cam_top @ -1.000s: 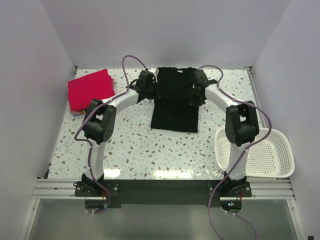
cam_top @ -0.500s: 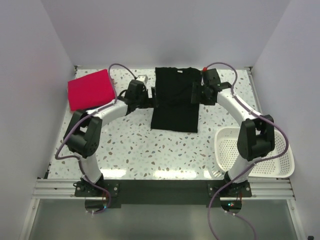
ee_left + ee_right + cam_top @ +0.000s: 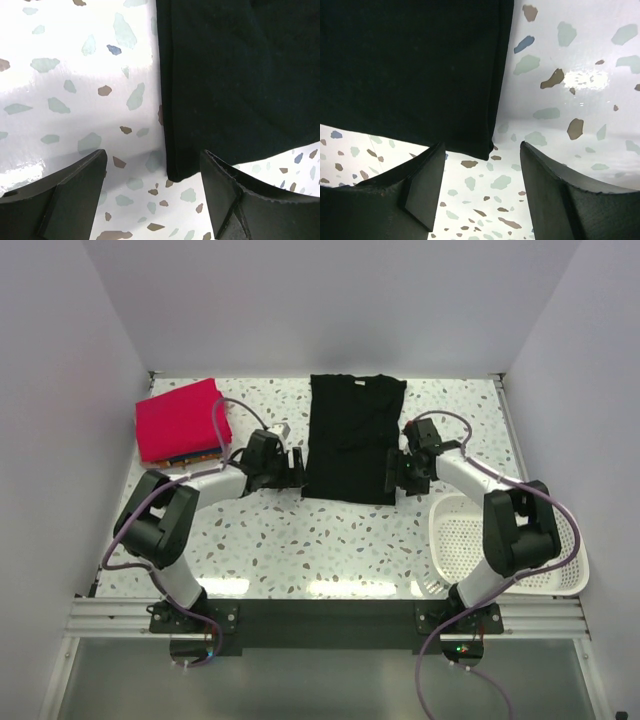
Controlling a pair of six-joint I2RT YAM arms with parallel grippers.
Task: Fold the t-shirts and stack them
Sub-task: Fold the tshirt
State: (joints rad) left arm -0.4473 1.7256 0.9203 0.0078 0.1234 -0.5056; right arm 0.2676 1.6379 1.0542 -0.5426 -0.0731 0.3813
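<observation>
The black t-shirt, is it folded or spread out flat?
Partly folded. The black t-shirt lies as one long narrow strip, no sleeves sticking out; it is not yet folded across its length.

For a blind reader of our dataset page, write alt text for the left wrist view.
A corner of the black t-shirt lies flat on the speckled white table, framed between the open black fingers of the left gripper. The fingers grip nothing; the shirt's side edge runs straight away from the camera.
</observation>
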